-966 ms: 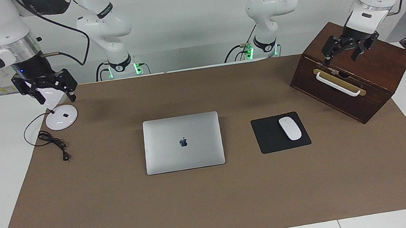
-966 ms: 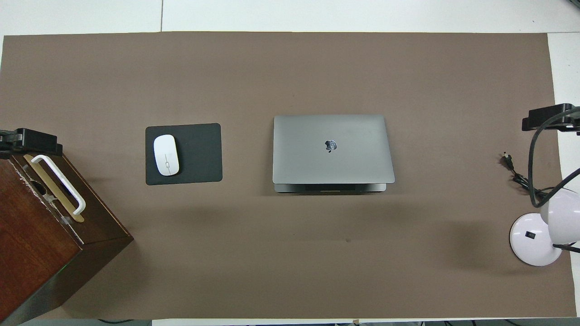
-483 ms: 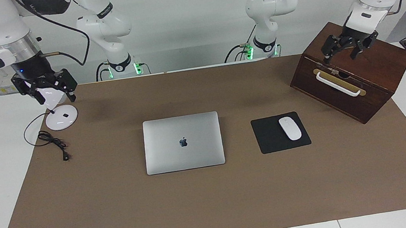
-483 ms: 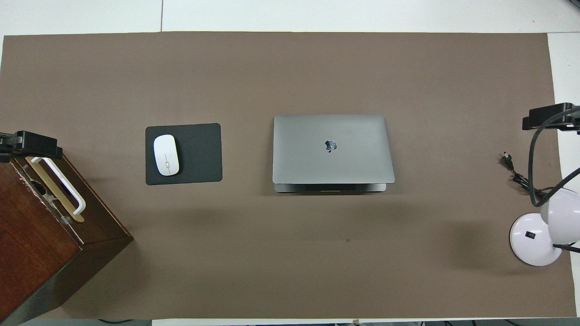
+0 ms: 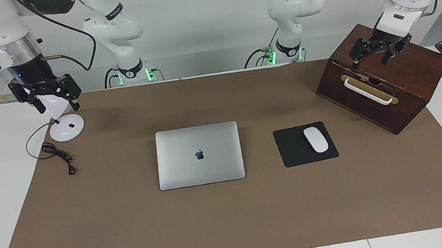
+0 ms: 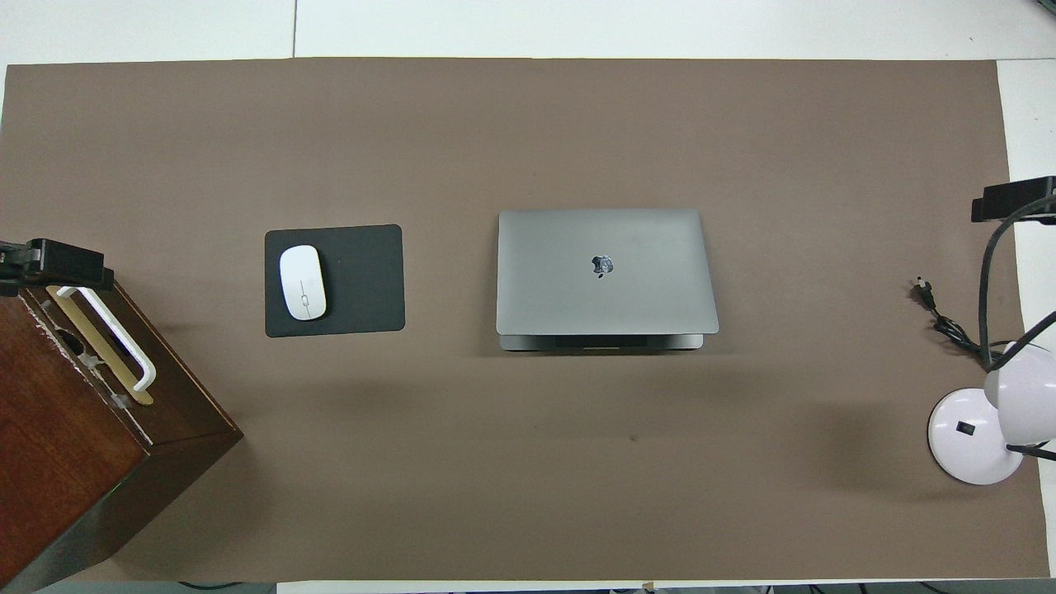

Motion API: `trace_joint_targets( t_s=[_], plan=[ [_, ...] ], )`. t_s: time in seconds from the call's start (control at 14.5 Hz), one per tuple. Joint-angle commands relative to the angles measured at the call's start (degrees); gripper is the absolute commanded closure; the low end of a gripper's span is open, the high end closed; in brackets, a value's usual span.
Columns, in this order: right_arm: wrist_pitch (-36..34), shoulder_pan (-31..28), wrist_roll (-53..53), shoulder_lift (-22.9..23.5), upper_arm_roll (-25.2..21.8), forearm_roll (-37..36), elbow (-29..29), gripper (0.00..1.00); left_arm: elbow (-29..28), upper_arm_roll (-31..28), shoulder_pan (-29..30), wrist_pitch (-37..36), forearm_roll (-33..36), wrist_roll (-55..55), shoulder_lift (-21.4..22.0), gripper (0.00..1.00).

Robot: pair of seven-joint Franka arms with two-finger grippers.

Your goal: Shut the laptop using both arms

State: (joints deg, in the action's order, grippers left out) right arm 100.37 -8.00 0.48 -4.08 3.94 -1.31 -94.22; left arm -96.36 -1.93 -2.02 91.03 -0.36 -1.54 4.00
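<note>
The silver-grey laptop (image 5: 201, 167) lies in the middle of the brown mat with its lid partly open, apple logo up. In the overhead view the laptop (image 6: 606, 297) shows a thin strip of its base at the edge nearer to the robots. My right gripper (image 5: 55, 105) hangs open over the white lamp, away from the laptop; it shows at the overhead view's edge (image 6: 1013, 200). My left gripper (image 5: 371, 62) hangs open over the wooden box, also in the overhead view (image 6: 51, 260). Neither touches the laptop.
A white desk lamp (image 5: 67, 128) with a black cable (image 5: 58, 156) stands at the right arm's end. A dark wooden box (image 5: 389, 102) with a white handle stands at the left arm's end. A white mouse (image 5: 316, 139) lies on a black mouse pad (image 5: 290, 151) beside the laptop.
My right gripper has risen a little and shifted toward the right arm's end of the table. My left gripper has barely moved. The laptop has not moved.
</note>
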Motion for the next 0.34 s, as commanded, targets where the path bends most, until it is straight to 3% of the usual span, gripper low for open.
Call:
trace_joint_targets(
  t_s=[0.0,0.28],
  plan=[
    [1.32,-1.31,-1.98,0.04,0.54,-0.72,0.27,0.0,1.26,-0.09,0.27,-1.56,-0.78,0.39,-0.39,0.0],
    [1.5,-2.72,-3.73,0.13,0.54,-0.8,0.53,0.0,1.26,-0.09,0.27,-1.56,-0.78,0.39,-0.39,0.0]
  ],
)
